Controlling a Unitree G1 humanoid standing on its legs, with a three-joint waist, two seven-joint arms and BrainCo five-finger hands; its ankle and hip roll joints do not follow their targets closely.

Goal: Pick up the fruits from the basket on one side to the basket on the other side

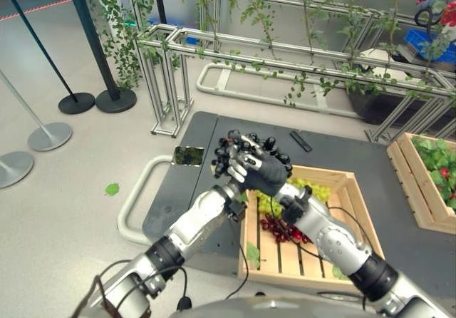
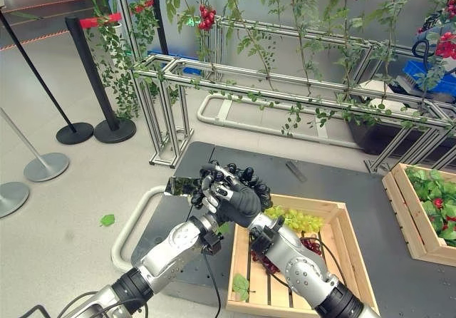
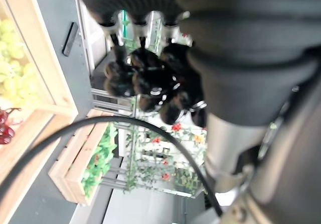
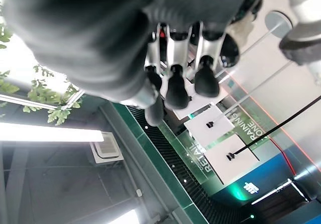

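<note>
Hands are meeting above the near-left corner of the wooden crate (image 1: 352, 222), the right one at a bunch of dark grapes (image 1: 251, 149) and the left one open beside it. The left hand (image 2: 214, 187) is coming up from the lower left and holding its fingers (image 3: 143, 43) open at the dark bunch, which is showing glossy and close in the left wrist view. The right hand (image 1: 265, 172) is reaching in from the lower right, its dark ribbed cover lying over the bunch; its fingers (image 4: 175, 86) are bending together in its own wrist view, but I cannot tell whether they are actually pinching the grapes. The bunch is hanging in the air, clear of the crate. Down inside the crate, green grapes (image 2: 299, 221) are lying toward the far side and red grapes (image 1: 279, 229) are sitting near the middle, partly behind the right forearm. A second wooden crate (image 2: 406, 218) holding green leaves is sitting off to the right on the dark counter (image 1: 206, 129).
</note>
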